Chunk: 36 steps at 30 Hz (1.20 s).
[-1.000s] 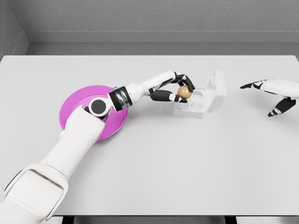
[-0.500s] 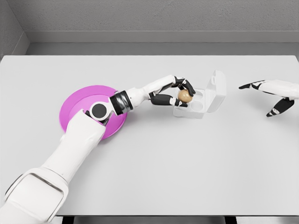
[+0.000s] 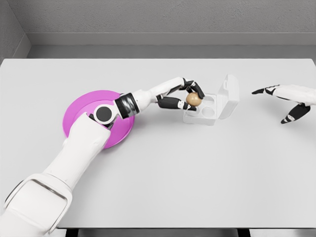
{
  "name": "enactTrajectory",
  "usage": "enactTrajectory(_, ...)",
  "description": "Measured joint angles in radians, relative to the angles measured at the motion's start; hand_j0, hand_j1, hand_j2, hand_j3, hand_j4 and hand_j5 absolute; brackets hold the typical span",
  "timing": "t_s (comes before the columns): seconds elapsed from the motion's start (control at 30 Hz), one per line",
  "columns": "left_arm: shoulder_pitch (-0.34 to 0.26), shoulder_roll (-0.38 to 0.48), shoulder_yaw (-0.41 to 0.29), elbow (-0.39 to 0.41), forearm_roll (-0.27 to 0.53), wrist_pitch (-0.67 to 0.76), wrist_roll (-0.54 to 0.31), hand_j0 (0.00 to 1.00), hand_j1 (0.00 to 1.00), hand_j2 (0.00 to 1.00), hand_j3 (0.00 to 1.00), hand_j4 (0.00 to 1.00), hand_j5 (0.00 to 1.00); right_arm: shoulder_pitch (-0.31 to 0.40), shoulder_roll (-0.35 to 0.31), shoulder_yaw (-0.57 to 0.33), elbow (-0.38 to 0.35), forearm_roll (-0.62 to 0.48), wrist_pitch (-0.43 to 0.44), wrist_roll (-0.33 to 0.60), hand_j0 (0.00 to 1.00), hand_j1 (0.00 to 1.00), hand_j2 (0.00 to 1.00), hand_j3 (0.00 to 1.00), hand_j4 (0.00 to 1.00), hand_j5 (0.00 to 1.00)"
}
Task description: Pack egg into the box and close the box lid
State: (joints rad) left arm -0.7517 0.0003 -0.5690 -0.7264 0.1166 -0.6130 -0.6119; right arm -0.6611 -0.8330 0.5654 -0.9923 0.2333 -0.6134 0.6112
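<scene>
A brown egg [image 3: 193, 99] is held in my left hand [image 3: 189, 96], whose dark fingers curl around it at the left rim of the white egg box [image 3: 209, 112]. The egg hangs just above the box's far-left cup. The box stands open, its lid [image 3: 228, 96] raised upright on the right side. My right hand [image 3: 285, 101] hovers off to the right of the box, fingers spread, holding nothing.
A magenta plate [image 3: 79, 111] lies on the grey table [image 3: 197, 173] to the left, partly covered by my left forearm. A grey wall runs along the table's far edge.
The left hand with the egg dipped slightly toward the box and then drew back a little to the left. The right hand barely shifted.
</scene>
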Motion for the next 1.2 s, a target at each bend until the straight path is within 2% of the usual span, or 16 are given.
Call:
enactTrajectory(0.27, -0.006, 0.000, 0.002, 0.015, -0.001, 0.000, 0.000, 0.43, 0.43, 0.43, 0.43, 0.43, 0.43, -0.002, 0.001, 0.000, 0.001, 0.000, 0.000, 0.000, 1.00, 1.00, 1.00, 1.00, 1.00, 1.00)
enactTrajectory(0.73, -0.005, 0.000, -0.025, -0.014, 0.010, 0.000, 0.000, 0.43, 0.43, 0.43, 0.43, 0.43, 0.43, -0.002, 0.004, 0.000, 0.003, 0.000, 0.000, 0.000, 1.00, 1.00, 1.00, 1.00, 1.00, 1.00)
enactTrajectory(0.8, -0.005, 0.000, -0.029, -0.015, 0.011, 0.000, 0.000, 0.46, 0.46, 0.46, 0.46, 0.46, 0.46, -0.002, 0.004, 0.000, 0.003, 0.000, 0.000, 0.000, 1.00, 1.00, 1.00, 1.00, 1.00, 1.00)
enactTrajectory(0.87, -0.006, 0.000, -0.031, -0.015, 0.011, 0.000, 0.000, 0.55, 0.55, 0.55, 0.55, 0.55, 0.55, -0.002, 0.004, 0.000, 0.003, 0.000, 0.000, 0.000, 1.00, 1.00, 1.00, 1.00, 1.00, 1.00)
enactTrajectory(1.2, -0.003, 0.000, -0.032, -0.014, 0.009, 0.000, 0.001, 0.60, 0.60, 0.60, 0.60, 0.60, 0.60, -0.002, 0.006, 0.000, 0.003, 0.000, 0.000, 0.000, 1.00, 1.00, 1.00, 1.00, 1.00, 1.00)
